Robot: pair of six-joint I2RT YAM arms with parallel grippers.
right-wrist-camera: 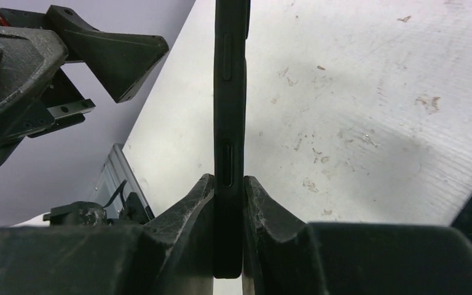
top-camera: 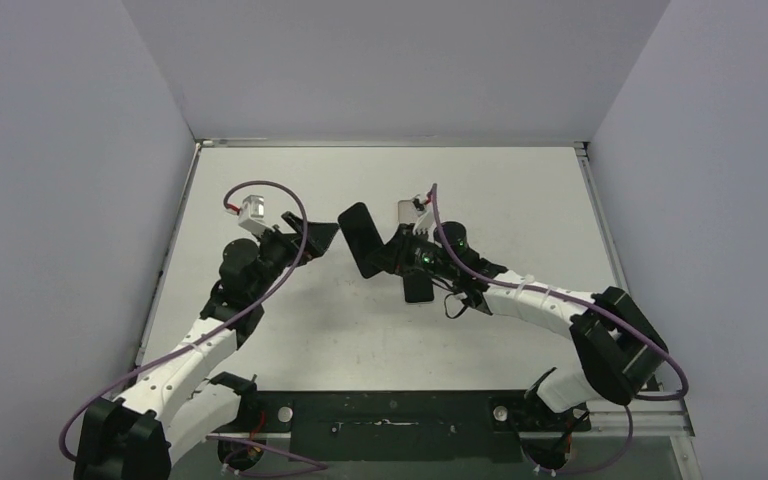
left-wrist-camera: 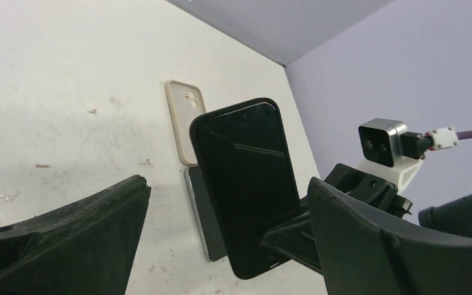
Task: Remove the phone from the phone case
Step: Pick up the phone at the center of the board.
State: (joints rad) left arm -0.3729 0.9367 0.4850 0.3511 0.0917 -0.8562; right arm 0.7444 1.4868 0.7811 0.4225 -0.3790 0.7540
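Right hand (top-camera: 388, 262), seen from overhead, is clamped on the near end of the black phone (top-camera: 358, 238) and holds it above the middle of the tabletop (top-camera: 520, 200). Just left of the phone, the left hand (top-camera: 326, 236) stands wide apart and grips nothing. A beige case (top-camera: 405, 212) lies just far of the right hand, and a grey phone (top-camera: 418, 287) just near of it.

From the left wrist, the black phone (left-wrist-camera: 246, 184) faces the camera, tilted, with its screen dark. It sits between the spread fingers (left-wrist-camera: 86, 227), which do not touch it.

From the right wrist, the phone is edge-on and pinched across its faces by both fingers (right-wrist-camera: 190, 209). Its raised side buttons suggest a dark case around it, though I cannot tell for certain.

To do this step well, I judge the left hand should close only on the case's lip at the free far corner. It should then peel that lip away from the screen side while the right hand holds firm. Pinching across both faces would clamp phone and case together.
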